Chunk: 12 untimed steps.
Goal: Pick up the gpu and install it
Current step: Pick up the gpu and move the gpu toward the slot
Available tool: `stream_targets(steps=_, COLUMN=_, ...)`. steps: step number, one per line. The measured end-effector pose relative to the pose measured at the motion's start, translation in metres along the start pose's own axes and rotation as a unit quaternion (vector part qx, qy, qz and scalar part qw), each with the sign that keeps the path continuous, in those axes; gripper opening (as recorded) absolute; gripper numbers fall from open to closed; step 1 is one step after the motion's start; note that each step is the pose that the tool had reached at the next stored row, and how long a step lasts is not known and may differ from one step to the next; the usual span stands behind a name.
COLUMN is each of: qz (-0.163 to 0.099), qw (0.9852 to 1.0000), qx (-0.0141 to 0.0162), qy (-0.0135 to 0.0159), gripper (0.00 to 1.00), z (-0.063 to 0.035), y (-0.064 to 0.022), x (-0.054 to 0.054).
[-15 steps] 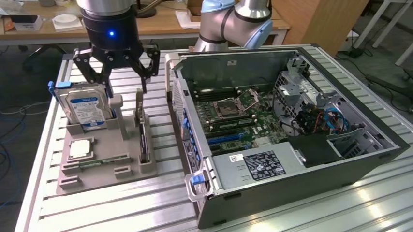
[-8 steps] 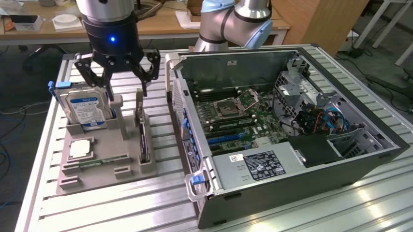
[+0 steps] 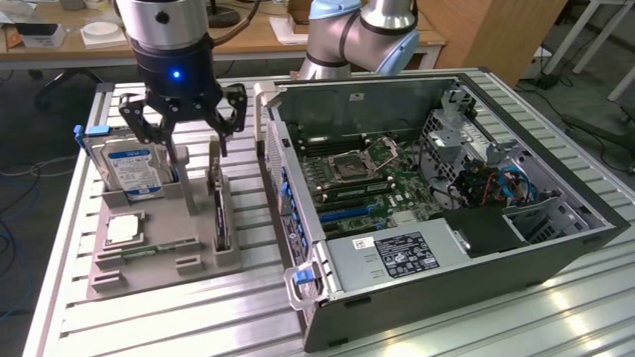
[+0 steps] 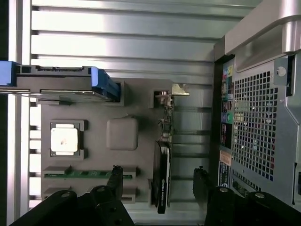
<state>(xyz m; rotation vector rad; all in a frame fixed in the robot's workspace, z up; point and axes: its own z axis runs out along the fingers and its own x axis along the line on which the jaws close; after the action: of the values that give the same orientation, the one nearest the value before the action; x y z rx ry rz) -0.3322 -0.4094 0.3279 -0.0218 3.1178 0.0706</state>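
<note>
The open computer case (image 3: 436, 186) sits off to one side of my gripper (image 3: 196, 152). Its lid is off so a card can go in.

Under me is the gray holder tray (image 3: 159, 279). It has slots that keep each part in its own spot. The hard drive (image 3: 129, 167) stands up just beside one of my fingers.

The gpu (image 4: 163, 174) stands on its thin edge in a slot right below me. I think that is so my fingers can go down on its two flat sides. My gripper is spread wide and holds nothing.

The gpu's long side runs along the gap between my fingers, side by side with the case wall. Its shiny metal end (image 4: 171, 92) points to the hard drive's end of the tray.

The CPU chip (image 3: 124, 229) lies flat and the RAM stick (image 3: 149, 251) stands on its long edge, further out from me.
</note>
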Motion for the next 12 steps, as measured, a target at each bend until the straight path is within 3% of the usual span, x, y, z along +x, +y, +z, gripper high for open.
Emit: stream_targets(steps=12, qz=0.0, qw=1.0, qx=0.0, qy=0.0, gripper=0.71, z=0.0167, y=-0.0179, x=0.001)
